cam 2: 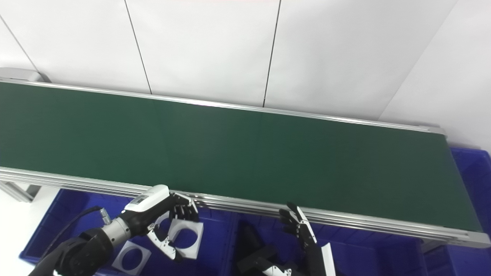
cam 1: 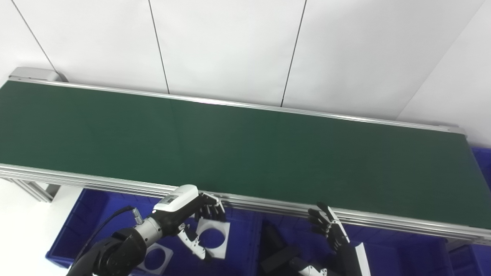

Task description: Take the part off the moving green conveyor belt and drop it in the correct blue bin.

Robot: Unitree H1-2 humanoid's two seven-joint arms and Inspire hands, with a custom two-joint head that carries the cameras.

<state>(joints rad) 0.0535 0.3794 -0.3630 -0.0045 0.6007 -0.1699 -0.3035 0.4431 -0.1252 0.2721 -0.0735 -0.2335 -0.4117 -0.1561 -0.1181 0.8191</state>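
Observation:
The green conveyor belt [cam 1: 245,153] carries no part in either eye view. My left hand [cam 1: 199,218] is below the belt's near rail, over the left blue bin [cam 1: 76,226]. Its fingers and thumb are closed on a white square part with a round hole [cam 1: 220,234], held upright above the bin floor. My right hand [cam 1: 330,228] is open with fingers spread, empty, over the middle blue bin [cam 1: 249,237], just below the rail.
A second white square part with a hole [cam 1: 155,258] lies in the left bin. Black parts [cam 1: 280,255] lie in the middle bin. A white piece [cam 1: 362,258] stands beside my right forearm. Another blue bin [cam 1: 484,161] sits at the belt's right end.

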